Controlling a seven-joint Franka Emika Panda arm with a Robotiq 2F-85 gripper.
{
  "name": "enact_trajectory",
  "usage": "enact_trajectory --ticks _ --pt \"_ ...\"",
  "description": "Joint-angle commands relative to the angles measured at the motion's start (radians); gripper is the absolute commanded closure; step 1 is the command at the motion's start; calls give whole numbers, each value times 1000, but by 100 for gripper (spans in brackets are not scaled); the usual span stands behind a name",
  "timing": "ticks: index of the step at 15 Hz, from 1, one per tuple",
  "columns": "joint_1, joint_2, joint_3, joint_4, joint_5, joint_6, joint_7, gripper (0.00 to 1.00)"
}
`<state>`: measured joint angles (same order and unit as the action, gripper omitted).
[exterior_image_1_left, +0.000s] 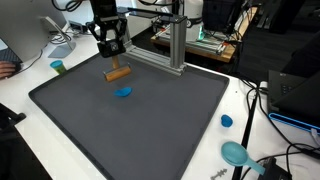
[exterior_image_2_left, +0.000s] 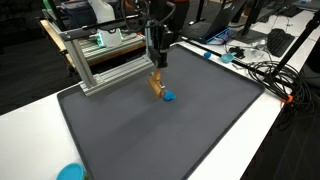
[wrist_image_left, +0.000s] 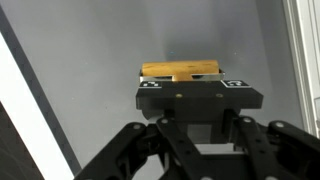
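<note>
My gripper (exterior_image_1_left: 112, 56) hangs over the far-left part of the dark grey mat (exterior_image_1_left: 150, 130). It is shut on a small wooden roller (exterior_image_1_left: 118, 73), which sticks out below the fingertips well above the mat. In the wrist view the wooden roller (wrist_image_left: 180, 70) shows beyond the black fingertip bar of the gripper (wrist_image_left: 198, 92). A small blue disc (exterior_image_1_left: 123, 91) lies on the mat below the roller. The roller (exterior_image_2_left: 157, 82), the gripper (exterior_image_2_left: 157, 62) and the blue disc (exterior_image_2_left: 169, 96) show in both exterior views.
An aluminium frame (exterior_image_1_left: 175, 45) stands at the mat's far edge, close behind the gripper. A blue cap (exterior_image_1_left: 227, 121) and a teal scoop (exterior_image_1_left: 236, 153) lie on the white table (exterior_image_1_left: 250, 140) beside cables. A teal cup (exterior_image_1_left: 58, 67) stands off the mat.
</note>
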<state>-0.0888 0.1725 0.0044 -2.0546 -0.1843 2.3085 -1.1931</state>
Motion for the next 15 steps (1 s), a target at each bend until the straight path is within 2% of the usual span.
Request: enact_trajectory --ticks 1,7,15 --pt "1 5 2 9 45 7 -16 78" --pt "8 23 17 28 105 17 -6 78" --pt "28 62 13 19 47 131 54 78"
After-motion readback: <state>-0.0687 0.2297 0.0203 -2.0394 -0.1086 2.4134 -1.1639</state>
